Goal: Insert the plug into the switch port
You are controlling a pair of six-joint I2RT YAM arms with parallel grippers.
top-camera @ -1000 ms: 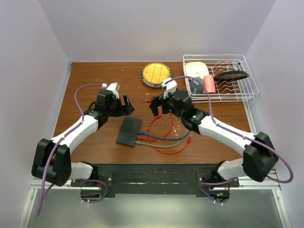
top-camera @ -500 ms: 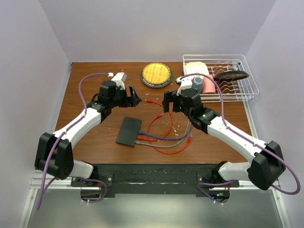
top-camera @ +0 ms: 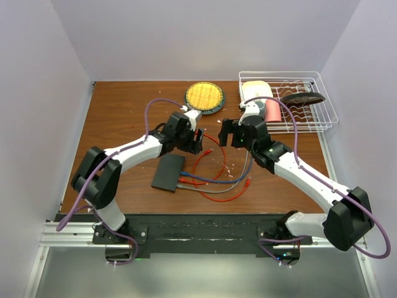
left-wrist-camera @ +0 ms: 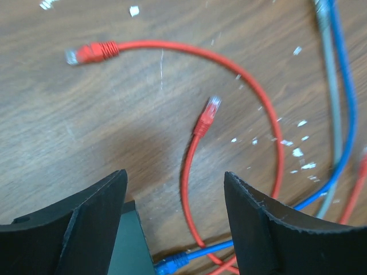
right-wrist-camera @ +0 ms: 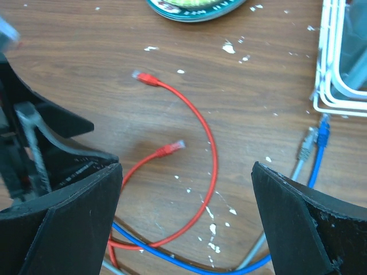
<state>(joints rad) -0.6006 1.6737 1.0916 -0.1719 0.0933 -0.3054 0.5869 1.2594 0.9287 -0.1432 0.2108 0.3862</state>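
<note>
While neither claw holds anything, I judge the step in hand to be the reach for the plug, with the insertion itself not begun. My left claw (left-wrist-camera: pixel 174 179) hangs open over the middle of the tabletop (top-camera: pixel 124 105), and the red plug (left-wrist-camera: pixel 210 110) lies loose on the wood just ahead of the gap between its fingers, its cable curling back towards me. A second red plug (left-wrist-camera: pixel 86 53) lies apart from it, nearer the far edge.

My right claw (right-wrist-camera: pixel 184 169) is spread wide too, hovering just to the right of the left one and looking down on the same red loops. It grips nothing.

The switch (top-camera: pixel 169 172) sits flat near the middle of the tabletop, a little towards the near edge and the left side, close beside my left claw. A blue cable (right-wrist-camera: pixel 322 130) and a grey cable (right-wrist-camera: pixel 307 143) trail away from the side of it that faces the right edge, so I take that side to hold the ports. A yellow dish (top-camera: pixel 204 97) rests near the far edge and a wire rack (top-camera: pixel 329 112) fills the far right corner, both well apart from the work.

Next, as I judge it, I must lower the left claw until its fingers straddle the plug's body, close on it squarely, then turn the tip towards a free port on the switch. The plug is small and light, so a crooked pinch could flick it aside.
</note>
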